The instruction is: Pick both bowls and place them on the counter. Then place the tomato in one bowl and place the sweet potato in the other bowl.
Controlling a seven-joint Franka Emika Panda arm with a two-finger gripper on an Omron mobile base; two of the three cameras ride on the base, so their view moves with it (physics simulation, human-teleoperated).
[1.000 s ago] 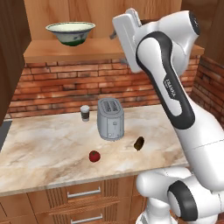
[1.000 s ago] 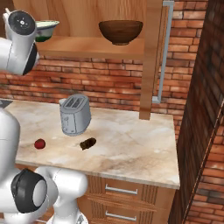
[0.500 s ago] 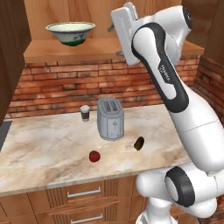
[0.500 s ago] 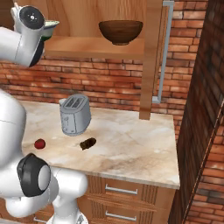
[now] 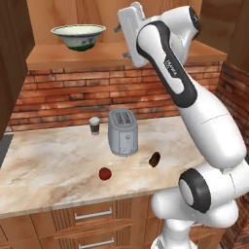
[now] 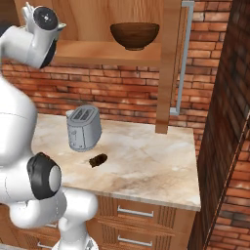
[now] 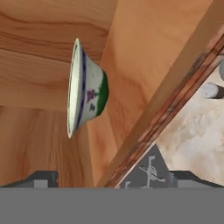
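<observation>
Reaching high along the wooden shelf point(image 5: 73, 58), the gripper point(image 5: 125, 24) sits up at shelf level with its jaws spread wide and nothing between them, pointed toward the white and green bowl point(image 5: 78, 36), which waits at about nine o'clock from the hand in the left base view. Through the hand camera that bowl point(image 7: 85, 89) appears rolled on its side, simply because the wrist is turned, and it's well apart from the fingertips point(image 7: 41, 178). The dark brown bowl point(image 6: 134, 35) stands on the same shelf further right, while down on the counter point(image 5: 58, 160) the tomato point(image 5: 104, 173) lies at roughly seven o'clock from the toaster point(image 5: 122, 131), the sweet potato point(image 5: 154, 159) at four o'clock, and a small shaker point(image 5: 94, 125) just left of the toaster. Here's the risk: with the wrist rolled like this, a finger could strike the rim and shove the bowl against the back panel or tip it off the ledge onto the things below; a pinch on the thin flared lip might also slip. Compared with half a second ago, the hand has swung further left along the shelf, closing on the bowl, jaws unchanged, and nothing on the counter has budged.
</observation>
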